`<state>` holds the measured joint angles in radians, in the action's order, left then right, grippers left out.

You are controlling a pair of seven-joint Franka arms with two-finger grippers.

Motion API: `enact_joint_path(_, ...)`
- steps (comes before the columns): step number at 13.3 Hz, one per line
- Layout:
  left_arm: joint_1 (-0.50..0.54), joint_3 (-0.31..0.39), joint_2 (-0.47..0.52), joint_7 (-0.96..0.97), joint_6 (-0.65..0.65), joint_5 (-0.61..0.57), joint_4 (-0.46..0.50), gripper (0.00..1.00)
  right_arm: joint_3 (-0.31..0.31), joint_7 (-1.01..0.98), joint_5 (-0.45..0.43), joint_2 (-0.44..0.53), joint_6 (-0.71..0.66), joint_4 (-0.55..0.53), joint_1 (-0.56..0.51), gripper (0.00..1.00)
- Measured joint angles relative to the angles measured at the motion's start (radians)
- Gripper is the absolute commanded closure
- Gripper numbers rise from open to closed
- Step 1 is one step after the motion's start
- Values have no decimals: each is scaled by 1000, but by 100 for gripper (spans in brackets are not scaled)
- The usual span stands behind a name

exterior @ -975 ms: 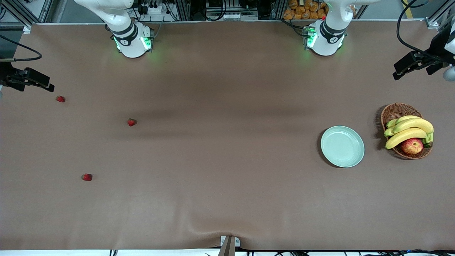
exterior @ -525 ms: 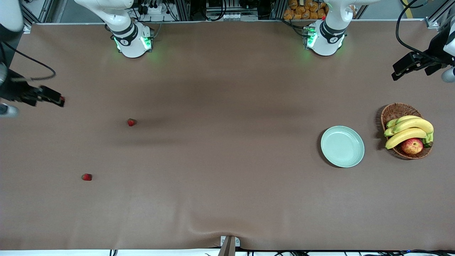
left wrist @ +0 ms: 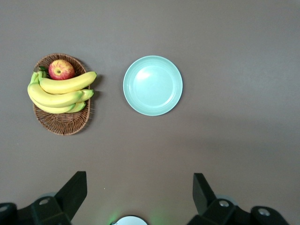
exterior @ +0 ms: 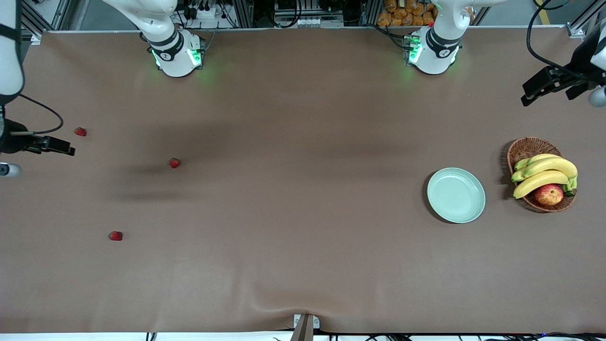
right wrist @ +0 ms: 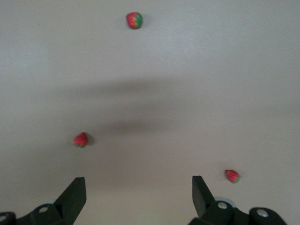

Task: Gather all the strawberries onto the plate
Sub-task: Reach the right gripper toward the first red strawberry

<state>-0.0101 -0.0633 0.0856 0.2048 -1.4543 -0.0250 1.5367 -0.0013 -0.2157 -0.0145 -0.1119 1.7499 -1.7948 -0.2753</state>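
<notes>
Both my grippers are up and open-fingered, nothing held; no strawberries collected yet.

Front view: my right gripper [exterior: 61,148] hangs over its own end of the table, near one strawberry [exterior: 80,131]; a second [exterior: 175,163] and a third [exterior: 115,235] lie well apart. The plate [exterior: 456,194] sits empty beside the basket [exterior: 525,148], under my waiting left gripper [exterior: 532,92]. I judge the long carry risks a drop. Right wrist view: three tiny berries [right wrist: 80,139] could roll from a careless pinch. Left wrist view: the brown tabletop [left wrist: 243,140] is smooth; the fruit basket and the plate lie side by side.
</notes>
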Motion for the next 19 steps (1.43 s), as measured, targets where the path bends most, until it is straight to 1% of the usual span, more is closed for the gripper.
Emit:
enact_joint_path(2, 0, 0, 0, 0, 0, 0, -8, 0, -1, -58, -23, -5, -1, -8, -37, 0)
enact_joint_path(6, 0, -1, -2, 0, 1, 0, -8, 0, -2, -140, -30, -13, 16, -53, -100, 0)
enact_joint_path(11, -3, -2, -4, 0, 1, 0, -8, 0, 2, -149, -30, -15, 20, -72, -105, 0)
enact_joint_path(15, -3, -4, -4, 0, 1, 0, -28, 0, 1, -149, -31, -15, 23, -75, -105, 0)
enact_joint_path(19, -3, -42, -3, 0, 5, 13, -58, 0, 4, -149, -31, -17, 33, -77, -105, 0)
